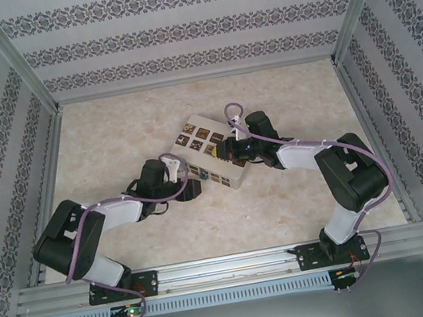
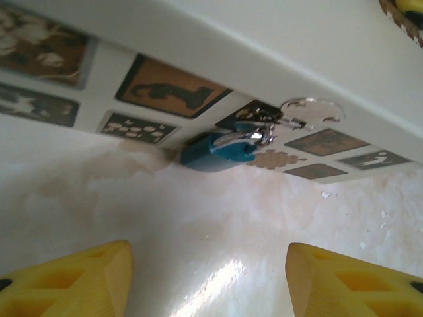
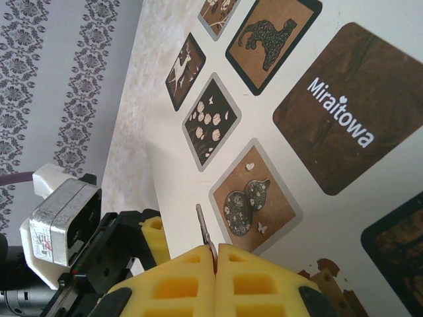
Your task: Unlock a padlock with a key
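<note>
The padlock (image 2: 215,150), blue with a silvery shackle (image 2: 254,135), hangs from a clasp on the side wall of the cream box (image 2: 277,46) and rests just above the table. My left gripper (image 2: 208,281) faces it from a short way back. Its yellow fingers (image 2: 73,281) stand wide apart, open, with nothing between them. My right gripper (image 3: 217,254) hovers over the box's top (image 3: 165,191) and is shut on the key (image 3: 205,228), whose thin dark blade sticks out past the fingertips. From above, the left gripper (image 1: 193,187) and right gripper (image 1: 236,153) flank the box (image 1: 209,151).
The box lies at an angle in the middle of the pale table (image 1: 111,134). Patterned walls (image 1: 191,29) with metal posts close in the back and both sides. The left arm's wrist camera block (image 3: 63,221) sits beside the box's edge in the right wrist view.
</note>
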`<move>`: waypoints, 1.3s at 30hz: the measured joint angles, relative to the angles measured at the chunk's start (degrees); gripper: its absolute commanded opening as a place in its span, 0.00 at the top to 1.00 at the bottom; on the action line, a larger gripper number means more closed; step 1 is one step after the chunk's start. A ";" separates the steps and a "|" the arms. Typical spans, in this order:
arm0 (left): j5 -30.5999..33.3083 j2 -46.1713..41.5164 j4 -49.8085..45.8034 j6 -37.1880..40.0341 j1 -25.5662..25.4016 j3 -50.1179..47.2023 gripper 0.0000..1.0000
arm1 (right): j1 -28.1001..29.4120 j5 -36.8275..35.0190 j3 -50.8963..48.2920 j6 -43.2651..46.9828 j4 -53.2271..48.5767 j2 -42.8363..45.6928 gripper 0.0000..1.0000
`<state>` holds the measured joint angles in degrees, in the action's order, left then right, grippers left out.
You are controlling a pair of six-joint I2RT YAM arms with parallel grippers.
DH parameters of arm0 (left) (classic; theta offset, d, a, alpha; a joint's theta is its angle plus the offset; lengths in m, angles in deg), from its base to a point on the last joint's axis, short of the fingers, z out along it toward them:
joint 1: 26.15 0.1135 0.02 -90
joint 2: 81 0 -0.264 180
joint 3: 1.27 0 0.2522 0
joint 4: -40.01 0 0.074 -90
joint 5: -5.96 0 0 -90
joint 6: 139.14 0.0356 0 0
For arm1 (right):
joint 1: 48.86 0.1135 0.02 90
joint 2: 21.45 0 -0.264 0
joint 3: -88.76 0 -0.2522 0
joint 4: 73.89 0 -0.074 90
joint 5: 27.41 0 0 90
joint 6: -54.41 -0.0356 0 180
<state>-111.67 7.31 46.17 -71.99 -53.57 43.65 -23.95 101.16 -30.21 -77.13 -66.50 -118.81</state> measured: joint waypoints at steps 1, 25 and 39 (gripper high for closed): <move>0.04 0.70 0.52 0.00 -0.28 0.44 0.38 | 0.00 0.00 0.00 0.00 0.00 0.00 1.00; 3.28 7.85 4.59 0.37 -2.64 4.87 0.45 | 0.00 0.00 1.03 1.05 -1.01 -0.57 1.00; 3.96 10.21 4.94 0.66 -3.50 7.17 0.47 | -0.04 -0.02 1.33 1.05 -1.29 -0.66 1.00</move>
<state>-107.72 17.52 51.11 -71.34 -57.07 50.82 -23.99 101.14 -28.88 -76.08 -67.79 -119.47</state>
